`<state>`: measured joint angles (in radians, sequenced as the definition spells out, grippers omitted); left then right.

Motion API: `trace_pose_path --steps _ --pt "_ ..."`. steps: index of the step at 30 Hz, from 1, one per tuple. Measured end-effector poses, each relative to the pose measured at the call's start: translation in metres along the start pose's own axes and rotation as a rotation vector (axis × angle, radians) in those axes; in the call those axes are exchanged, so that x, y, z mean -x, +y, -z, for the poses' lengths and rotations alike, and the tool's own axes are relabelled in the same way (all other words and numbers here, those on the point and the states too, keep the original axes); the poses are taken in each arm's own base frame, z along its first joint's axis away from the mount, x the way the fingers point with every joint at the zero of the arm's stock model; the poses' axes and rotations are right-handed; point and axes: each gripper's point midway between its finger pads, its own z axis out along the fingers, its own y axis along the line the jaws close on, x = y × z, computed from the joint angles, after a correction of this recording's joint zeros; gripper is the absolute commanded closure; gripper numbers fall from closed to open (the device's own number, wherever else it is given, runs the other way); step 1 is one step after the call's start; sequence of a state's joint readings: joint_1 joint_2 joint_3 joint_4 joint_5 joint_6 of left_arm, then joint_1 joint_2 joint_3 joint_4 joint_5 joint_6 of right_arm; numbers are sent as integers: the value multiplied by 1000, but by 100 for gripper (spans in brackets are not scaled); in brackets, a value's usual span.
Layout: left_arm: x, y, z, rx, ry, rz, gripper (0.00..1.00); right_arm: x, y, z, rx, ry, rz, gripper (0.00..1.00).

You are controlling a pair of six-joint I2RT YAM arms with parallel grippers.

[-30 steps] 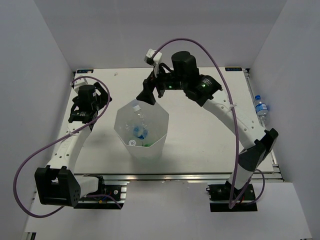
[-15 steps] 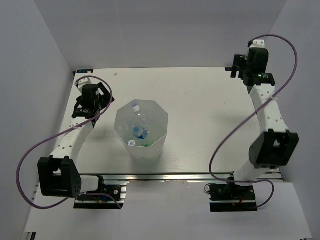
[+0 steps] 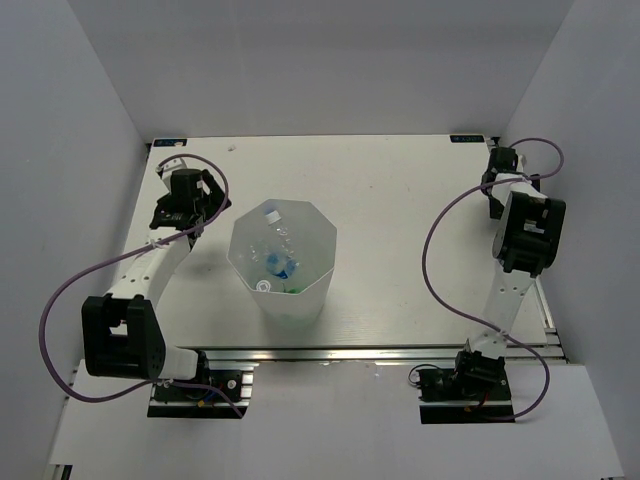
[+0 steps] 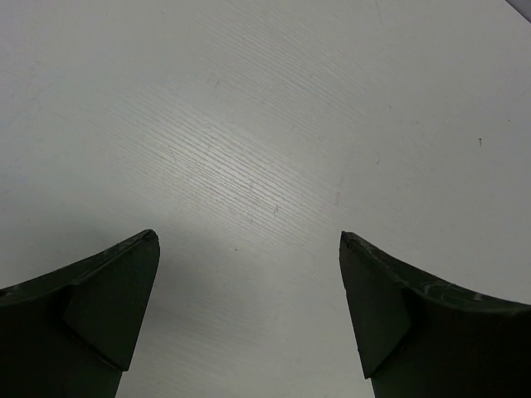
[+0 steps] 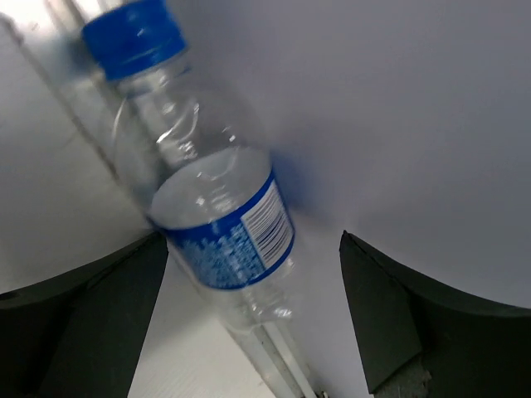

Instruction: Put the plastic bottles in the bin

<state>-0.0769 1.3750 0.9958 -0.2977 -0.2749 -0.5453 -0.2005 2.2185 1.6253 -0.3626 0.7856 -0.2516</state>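
The white translucent bin (image 3: 318, 232) stands left of the table's middle. Inside it lie several plastic bottles: a clear one with a blue label (image 3: 284, 266) and a bit of a green one (image 3: 296, 288). In the right wrist view a clear bottle with a blue label and blue cap (image 5: 222, 217) lies along the table's right edge rail against the wall. My right gripper (image 5: 253, 237) is open with this bottle between its fingers, apart from both. In the top view the right gripper (image 3: 503, 188) is at the far right edge and the arm hides that bottle. My left gripper (image 4: 247, 235) is open and empty over bare table, left of the bin (image 3: 196, 205).
The grey side wall (image 5: 398, 99) stands right behind the bottle at the right edge. A metal rail (image 3: 546, 318) runs along the table's right side. The folded right arm (image 3: 526, 232) stands over that edge. Purple cables loop from both arms.
My right arm has swung from above the bin to the table's right edge and folded down over the bottle lying there. My left gripper has shifted slightly toward the middle.
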Motion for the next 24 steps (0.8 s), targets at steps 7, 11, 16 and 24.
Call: trace_pose_path --steps 7,11,16,24 --pt "-2 5 0 22 7 -8 2 6 -4 -16 -25 -21 -7 30" --pt "-1 5 0 24 5 -8 2 5 0 -27 -15 -22 8 72" --pt "2 4 1 25 1 -7 2 5 1 -26 9 -22 22 97" --pt "4 4 4 26 -5 -3 2 40 -22 36 236 -164 -127 100"
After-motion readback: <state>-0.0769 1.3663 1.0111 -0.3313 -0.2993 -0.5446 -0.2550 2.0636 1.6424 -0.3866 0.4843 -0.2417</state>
